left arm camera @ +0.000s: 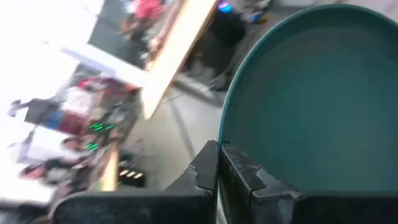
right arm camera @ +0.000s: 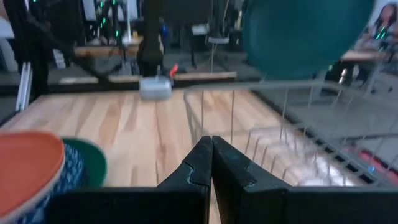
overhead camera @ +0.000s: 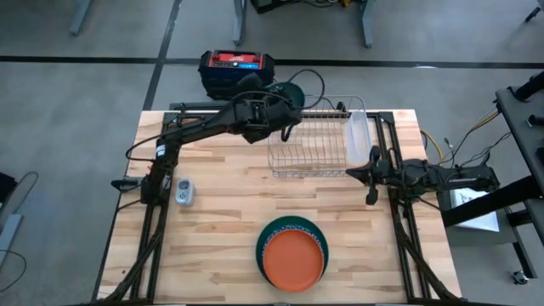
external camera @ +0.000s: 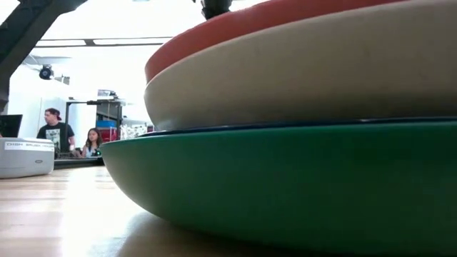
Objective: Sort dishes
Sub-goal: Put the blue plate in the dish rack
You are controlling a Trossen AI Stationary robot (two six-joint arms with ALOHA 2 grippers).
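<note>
No readable writing anywhere; the small grey box (overhead camera: 184, 192) near the worktop's left edge has a label too blurry to read. Left arm stretches to the back edge, its fingers (left arm camera: 219, 163) pinched on a dark green plate's (overhead camera: 289, 93) rim above the wire rack (overhead camera: 310, 144). Right gripper (overhead camera: 368, 174) moves, closed, by the rack's front right corner. Orange plate (overhead camera: 293, 257) tops the stack near the front edge.

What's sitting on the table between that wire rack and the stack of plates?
Nothing: the high view shows only bare wooden table between the wire rack and the stack of dishes. The right wrist view shows the same bare stretch.
</note>
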